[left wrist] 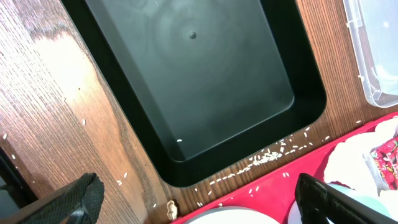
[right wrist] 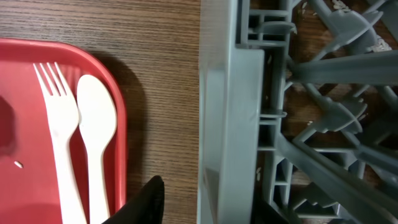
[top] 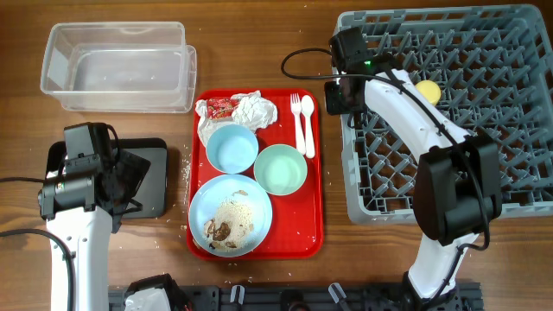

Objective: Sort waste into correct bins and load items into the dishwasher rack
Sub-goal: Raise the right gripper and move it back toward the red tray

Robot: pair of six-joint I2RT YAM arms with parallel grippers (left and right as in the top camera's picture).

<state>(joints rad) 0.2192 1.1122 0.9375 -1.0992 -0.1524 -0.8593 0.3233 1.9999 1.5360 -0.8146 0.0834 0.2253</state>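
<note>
On the red tray [top: 315,216] lie a crumpled napkin [top: 257,110], a red-and-white wrapper [top: 219,108], a small light blue bowl [top: 232,147], a mint bowl [top: 280,168], a white fork [top: 296,117] and spoon [top: 308,125], and a light blue plate [top: 230,216] bearing rice crumbs with brown bits. A yellow cup [top: 428,90] sits in the grey rack [top: 501,112]. My right gripper [top: 339,97] straddles the rack's left wall [right wrist: 227,124], one finger [right wrist: 146,202] apart from it over bare wood. My left gripper [left wrist: 199,205] hangs open by the black tray [left wrist: 205,93].
The clear tub [top: 121,65] stands at the back left, its corner [left wrist: 379,56] beside the black tray. Loose rice grains [left wrist: 267,155] are scattered on the wood between the black tray and the red tray [left wrist: 267,193]. A black cable [top: 298,60] loops left of the rack.
</note>
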